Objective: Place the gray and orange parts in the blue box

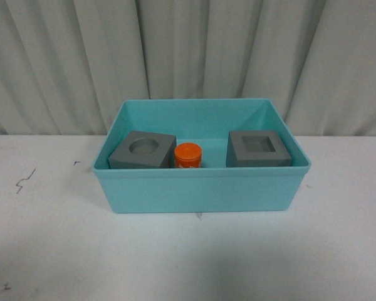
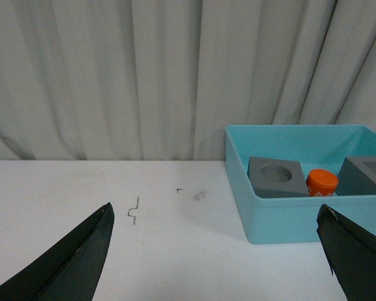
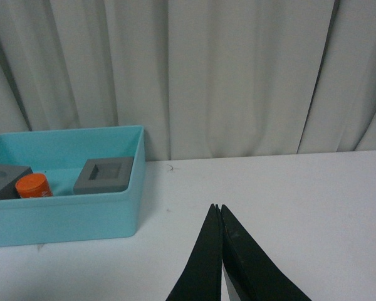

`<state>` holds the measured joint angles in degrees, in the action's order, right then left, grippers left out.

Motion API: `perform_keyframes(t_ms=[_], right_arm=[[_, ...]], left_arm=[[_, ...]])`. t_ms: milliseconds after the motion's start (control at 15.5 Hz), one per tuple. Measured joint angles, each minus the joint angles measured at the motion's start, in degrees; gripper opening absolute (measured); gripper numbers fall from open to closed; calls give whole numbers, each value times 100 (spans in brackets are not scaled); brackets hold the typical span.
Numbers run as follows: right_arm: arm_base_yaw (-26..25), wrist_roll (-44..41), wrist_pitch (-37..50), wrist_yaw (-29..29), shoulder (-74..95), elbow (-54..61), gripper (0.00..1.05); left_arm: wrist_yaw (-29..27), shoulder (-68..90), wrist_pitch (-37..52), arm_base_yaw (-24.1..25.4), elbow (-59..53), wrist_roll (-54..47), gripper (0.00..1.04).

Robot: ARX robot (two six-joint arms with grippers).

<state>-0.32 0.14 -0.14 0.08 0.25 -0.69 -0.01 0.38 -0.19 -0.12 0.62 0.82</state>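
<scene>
Neither arm shows in the front view. In the left wrist view, the left gripper (image 2: 216,241) has its 2 dark fingers (image 2: 81,260) spread wide apart, with nothing between them, held above the white table (image 2: 175,251) to the left of the blue box (image 2: 282,219). In the right wrist view, the right gripper (image 3: 218,210) has its 2 fingers pressed together tip to tip, empty, above the table to the right of the box.

Inside the box (image 1: 200,188): round-recess cube (image 1: 143,151) at left, cylinder (image 1: 188,155) just beside it, square-recess cube (image 1: 257,149) at right, well apart.
</scene>
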Motion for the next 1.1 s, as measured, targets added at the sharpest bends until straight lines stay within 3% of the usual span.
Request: perform_keyframes(t_ms=[129,645,1096], right_arm=[[0,-4,-7,0,-2,0,4],[0,-2,-7,0,-2,0,100],[0,-2,-7,2,-2,0,98]], left_arm=[[0,0,0,0,0,0,98],[0,0,0,0,0,0,98],[0,0,0,0,0,0,98]])
